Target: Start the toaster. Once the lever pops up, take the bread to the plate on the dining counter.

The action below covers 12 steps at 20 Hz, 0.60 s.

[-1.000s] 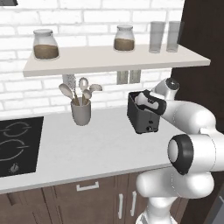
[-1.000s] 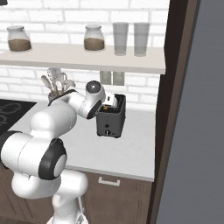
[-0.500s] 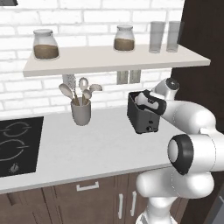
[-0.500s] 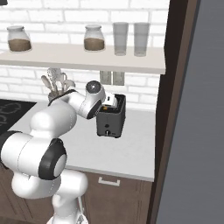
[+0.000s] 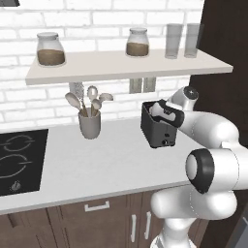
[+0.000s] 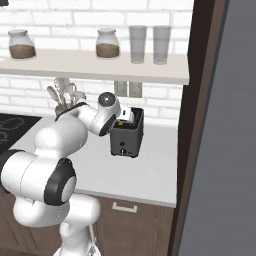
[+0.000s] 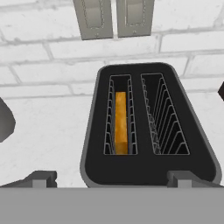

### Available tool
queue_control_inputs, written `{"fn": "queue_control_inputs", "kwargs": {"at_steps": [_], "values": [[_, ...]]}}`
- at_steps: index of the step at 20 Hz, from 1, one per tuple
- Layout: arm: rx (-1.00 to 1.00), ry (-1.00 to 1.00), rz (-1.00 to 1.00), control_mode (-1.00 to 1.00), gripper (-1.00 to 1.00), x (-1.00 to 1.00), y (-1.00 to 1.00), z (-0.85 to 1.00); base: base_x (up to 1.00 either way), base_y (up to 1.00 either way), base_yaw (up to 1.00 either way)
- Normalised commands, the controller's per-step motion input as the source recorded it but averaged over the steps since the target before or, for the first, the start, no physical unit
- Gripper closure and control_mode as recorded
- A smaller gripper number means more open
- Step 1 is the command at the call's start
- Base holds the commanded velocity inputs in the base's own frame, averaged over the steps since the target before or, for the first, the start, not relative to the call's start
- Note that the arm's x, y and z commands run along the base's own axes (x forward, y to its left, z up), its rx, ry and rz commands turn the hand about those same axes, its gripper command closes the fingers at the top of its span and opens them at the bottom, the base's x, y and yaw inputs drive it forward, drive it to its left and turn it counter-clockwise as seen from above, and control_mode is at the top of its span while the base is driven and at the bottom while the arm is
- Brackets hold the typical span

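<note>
On the white worktop [image 5: 97,164] in the left base view, the toaster [image 5: 157,131] is standing near the brick wall, with a grey utensil cup [image 5: 90,124] well to its left and the black hob [image 5: 19,160] at the far left edge. The arm is reaching in from the lower right, and its hand is hanging over the toaster's top, covering part of it. Above, a shelf [image 5: 121,65] is carrying two jars and two glasses.

From the right base view, the arm is rising from the lower left and bending over the toaster [image 6: 127,137], which is sitting on the worktop just beside a dark tall panel [image 6: 187,125]. The hand is hovering at the toaster's upper left edge.

Looking down through the hand view, the gripper [image 7: 111,179] is spreading its jaws as wide as they go, gripping nothing, one finger tip at each lower corner of the toaster [image 7: 148,175]. The bread [image 7: 120,122] is sitting sunk in the left slot, while the right slot is showing bare wire guides. Two wall outlets [image 7: 113,17] are showing above.
</note>
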Motion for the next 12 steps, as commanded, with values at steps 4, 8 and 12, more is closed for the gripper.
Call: {"fn": "queue_control_inputs", "kwargs": {"at_steps": [4,8,12], "values": [[0.0,0.0,0.0,-1.0,-1.0,0.0,0.0,0.0,0.0,0.0,0.0],[0.0,0.0,0.0,-1.0,-1.0,0.0,0.0,0.0,0.0,0.0,0.0],[0.0,0.0,0.0,-1.0,-1.0,0.0,0.0,0.0,0.0,0.0,0.0]]}}
